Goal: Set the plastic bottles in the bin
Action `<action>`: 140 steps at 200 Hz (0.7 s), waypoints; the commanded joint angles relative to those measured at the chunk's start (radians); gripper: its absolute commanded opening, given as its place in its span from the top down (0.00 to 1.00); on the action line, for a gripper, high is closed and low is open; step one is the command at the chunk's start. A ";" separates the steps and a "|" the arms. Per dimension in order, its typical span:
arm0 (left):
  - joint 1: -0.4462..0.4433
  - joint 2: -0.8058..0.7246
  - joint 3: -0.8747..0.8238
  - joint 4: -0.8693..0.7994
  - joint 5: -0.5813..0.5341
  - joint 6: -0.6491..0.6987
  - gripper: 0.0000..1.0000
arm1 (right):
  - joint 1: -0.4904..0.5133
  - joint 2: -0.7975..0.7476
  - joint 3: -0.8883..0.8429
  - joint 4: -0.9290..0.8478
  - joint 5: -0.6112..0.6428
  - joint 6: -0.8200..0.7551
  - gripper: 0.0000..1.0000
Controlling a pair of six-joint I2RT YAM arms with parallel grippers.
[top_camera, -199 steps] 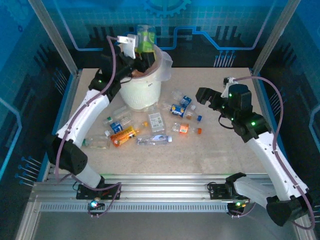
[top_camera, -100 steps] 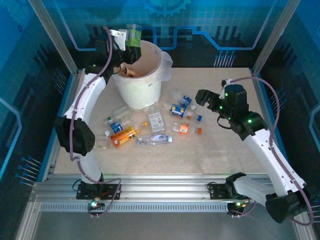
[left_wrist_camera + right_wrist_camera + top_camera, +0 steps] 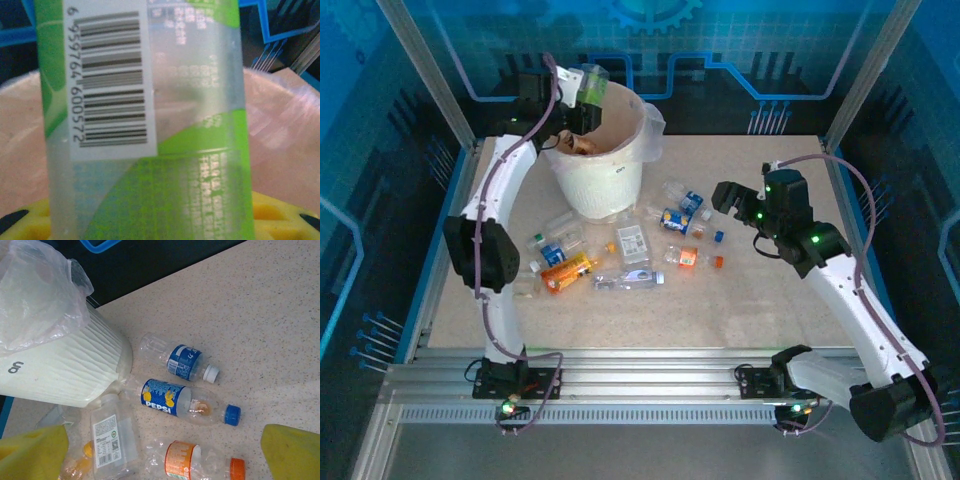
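The speckled surface (image 3: 750, 290) had many bottles (image 3: 630, 243) lying beside the white bin (image 3: 605, 185). The left end effector (image 3: 578, 88) held a green bottle (image 3: 150, 125) over the bin's rim (light, thin, easy to squash). The right end effector (image 3: 727, 196) was wide, near the Pepsi bottle (image 3: 175, 400); its middle looked best to grab.

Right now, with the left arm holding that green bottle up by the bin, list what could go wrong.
1. The left gripper holds the green-label bottle near the far-left rim of the bin, not over its middle; released here, it may clip the rim and fall outside.
2. The loose bag liner could snag the bottle.
3. Ahead of the open right gripper, the Pepsi bottle lies close to other bottles; a grasp may push them.
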 commanded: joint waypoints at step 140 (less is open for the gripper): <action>-0.052 0.194 0.203 -0.268 0.104 0.179 0.47 | 0.008 0.096 -0.033 -0.057 0.078 0.035 0.00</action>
